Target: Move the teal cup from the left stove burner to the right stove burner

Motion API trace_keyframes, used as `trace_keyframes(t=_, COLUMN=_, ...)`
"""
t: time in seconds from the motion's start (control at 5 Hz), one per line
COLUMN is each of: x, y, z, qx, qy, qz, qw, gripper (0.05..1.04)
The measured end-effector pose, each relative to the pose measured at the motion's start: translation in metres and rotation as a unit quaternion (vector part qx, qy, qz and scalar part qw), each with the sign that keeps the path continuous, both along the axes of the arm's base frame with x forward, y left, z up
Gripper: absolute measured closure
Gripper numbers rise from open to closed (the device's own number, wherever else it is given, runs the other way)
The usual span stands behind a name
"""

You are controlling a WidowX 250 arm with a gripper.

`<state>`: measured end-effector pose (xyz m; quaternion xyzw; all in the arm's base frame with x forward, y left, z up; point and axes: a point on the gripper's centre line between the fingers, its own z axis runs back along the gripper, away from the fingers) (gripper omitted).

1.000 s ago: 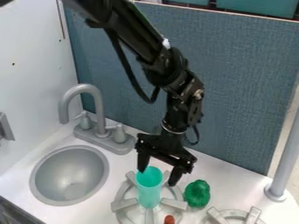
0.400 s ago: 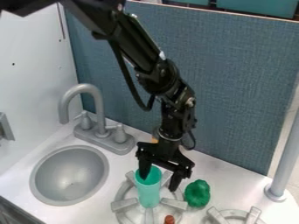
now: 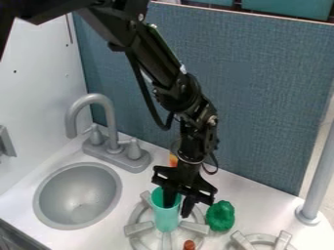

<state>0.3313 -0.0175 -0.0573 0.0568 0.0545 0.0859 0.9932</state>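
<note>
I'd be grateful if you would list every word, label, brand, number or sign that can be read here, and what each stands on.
There are none to read: no legible text on the teal cup, green object, sink or blue panel. The orange item behind the gripper is too hidden to tell.

White counter (image 3: 261, 210) bears a grey faucet (image 3: 111, 122); two burners (image 3: 139, 228); green lumpy object (image 3: 220, 216).

cup (image 3: 166, 218): teal | pepper (image 3: 220, 216): green | sink (image 3: 77, 196): grey | counter (image 3: 251, 190): white
</note>
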Motion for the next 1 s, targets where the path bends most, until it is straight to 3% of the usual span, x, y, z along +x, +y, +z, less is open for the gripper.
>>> trace_keyframes(t=0.2, x=0.001, y=0.002, z=0.004, qx=0.004, qy=0.01, qz=-0.008, qw=0.9999, gripper=0.918)
trace_keyframes(t=0.4, x=-0.001, y=0.002, z=0.013, qx=0.006, qy=0.023, qz=-0.008, qw=0.9997, gripper=0.989)
trace_keyframes(t=0.6, x=-0.004, y=-0.01, z=0.057, qx=0.002, qy=-0.029, qz=-0.001, qw=0.9996, gripper=0.992)
trace_keyframes(t=0.8, x=-0.014, y=-0.05, z=0.074, qx=-0.032, qy=-0.072, qz=-0.056, qw=0.9953, gripper=0.992)
trace_keyframes(t=1.0, x=-0.012, y=-0.084, z=0.076, qx=-0.061, qy=-0.094, qz=-0.115, qw=0.987, gripper=0.992)
